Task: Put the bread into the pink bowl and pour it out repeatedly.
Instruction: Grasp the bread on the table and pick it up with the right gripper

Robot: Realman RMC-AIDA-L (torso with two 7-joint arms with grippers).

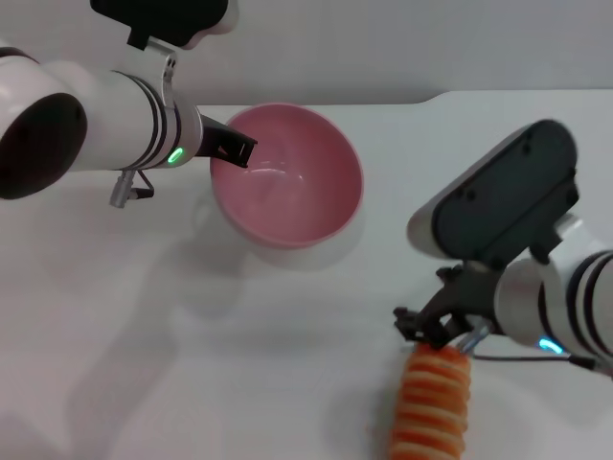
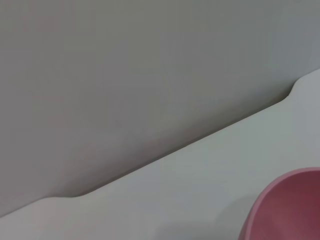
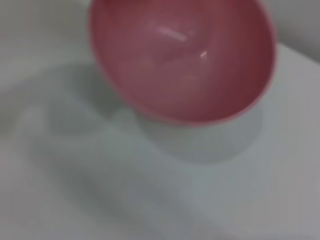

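The bread (image 1: pixel 433 407) lies below the open right claw (image 1: pixel 436 335); left claw (image 1: pixel 233 149) grips the pink bowl (image 1: pixel 287 177) rim.

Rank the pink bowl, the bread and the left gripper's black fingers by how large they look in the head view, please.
1. The pink bowl, clearly largest.
2. The bread, though the picture's bottom edge cuts it off, so its full length is unseen.
3. The left gripper fingers on the bowl's rim, smallest.
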